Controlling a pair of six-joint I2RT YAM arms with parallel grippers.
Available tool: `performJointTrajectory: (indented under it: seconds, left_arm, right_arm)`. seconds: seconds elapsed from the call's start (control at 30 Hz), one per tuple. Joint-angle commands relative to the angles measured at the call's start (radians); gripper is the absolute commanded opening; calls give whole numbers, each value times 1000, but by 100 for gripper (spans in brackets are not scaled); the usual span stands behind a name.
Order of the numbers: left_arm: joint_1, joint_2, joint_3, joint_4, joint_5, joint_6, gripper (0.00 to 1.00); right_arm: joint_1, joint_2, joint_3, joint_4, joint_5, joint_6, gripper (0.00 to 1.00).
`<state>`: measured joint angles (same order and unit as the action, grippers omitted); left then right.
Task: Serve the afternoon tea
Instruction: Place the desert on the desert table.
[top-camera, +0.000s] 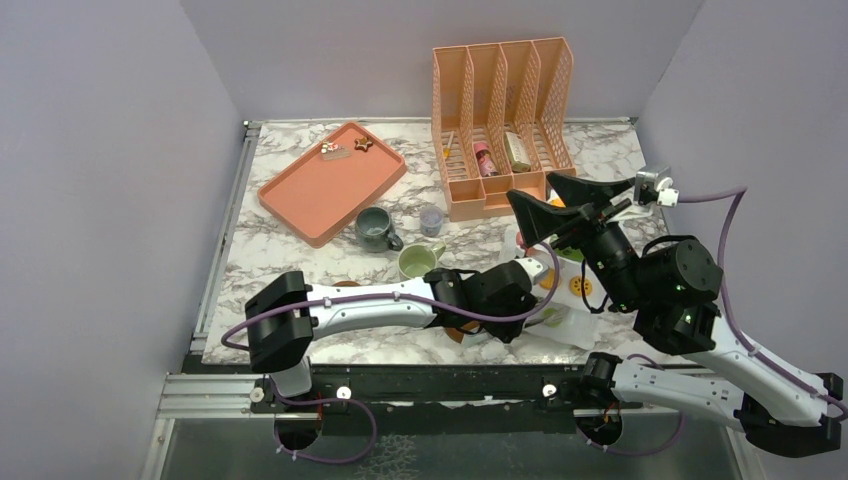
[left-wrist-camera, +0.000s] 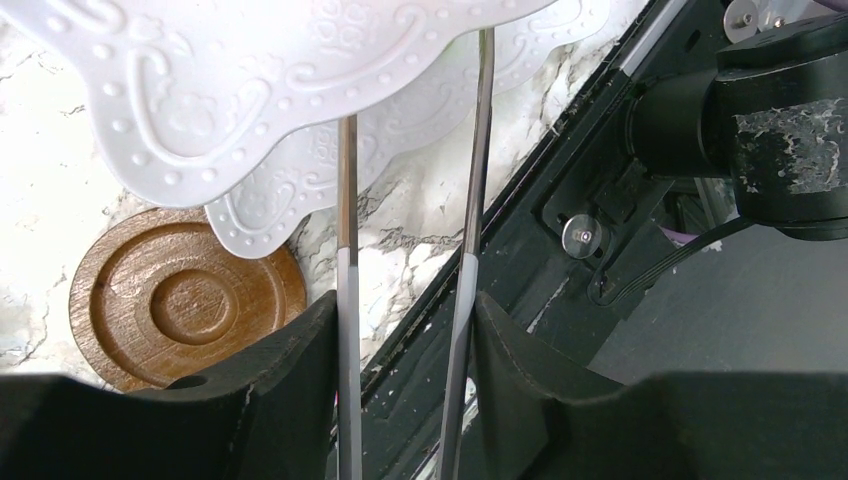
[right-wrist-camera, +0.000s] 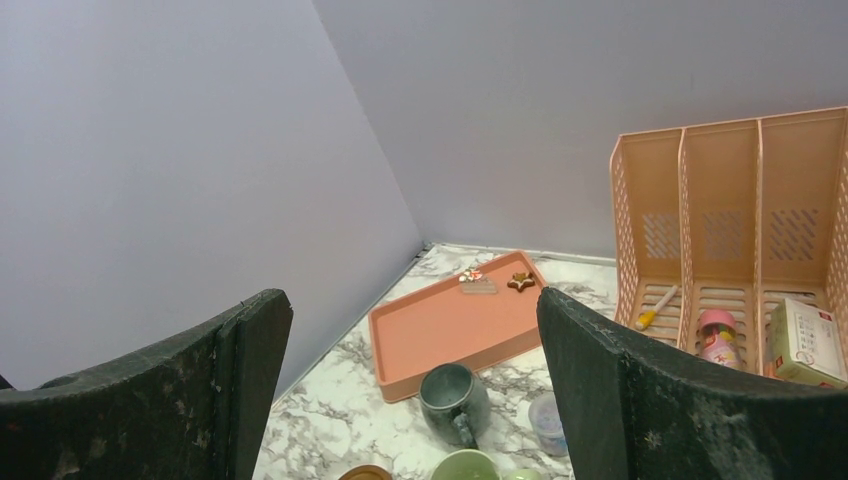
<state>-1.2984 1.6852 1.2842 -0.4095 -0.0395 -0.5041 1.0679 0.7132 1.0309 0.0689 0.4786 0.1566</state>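
— Two mugs listed. Location?
— Grey mug (top-camera: 375, 228) and green mug (top-camera: 418, 261): upright on the surface (top-camera: 270, 240), near each other but apart, just off the tray's (top-camera: 320, 195) near corner.
— Cookies?
— Star cookie (top-camera: 362, 144) and a second cookie (top-camera: 330, 149), both at the tray's far corner. One round orange piece (top-camera: 583, 288) on the white stand (left-wrist-camera: 230, 90), partly hidden by the right arm.
— Coasters?
— First coaster (left-wrist-camera: 185, 300): flat on the surface, its edge overlapped in view by the stand's lowest plate. Second coaster (right-wrist-camera: 366, 472): near the green mug, mostly cut off by the frame.
— Left end effector (left-wrist-camera: 405, 305)?
— Narrow, closed on a pair of metal tongs (left-wrist-camera: 347, 200), one arm against each finger.
— Right end effector (right-wrist-camera: 408, 300)?
— Wide, holding nothing, high above the surface, facing the tray.
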Motion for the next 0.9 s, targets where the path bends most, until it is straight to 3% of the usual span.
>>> performJointTrajectory:
  seconds: [0.0,0.6,0.87]
  left_arm:
    - [-9,-51,11,6,-26,12,47]
    - [2,-176,-27,-186,-161,-27,43]
    - [65,-234,-52,-265,-210,-33,43]
  right_arm:
    - [7,-4,7,26,8,-6,98]
    - [7,32,18,40,-8,-6,98]
    - [7,40,19,46,-16,1,98]
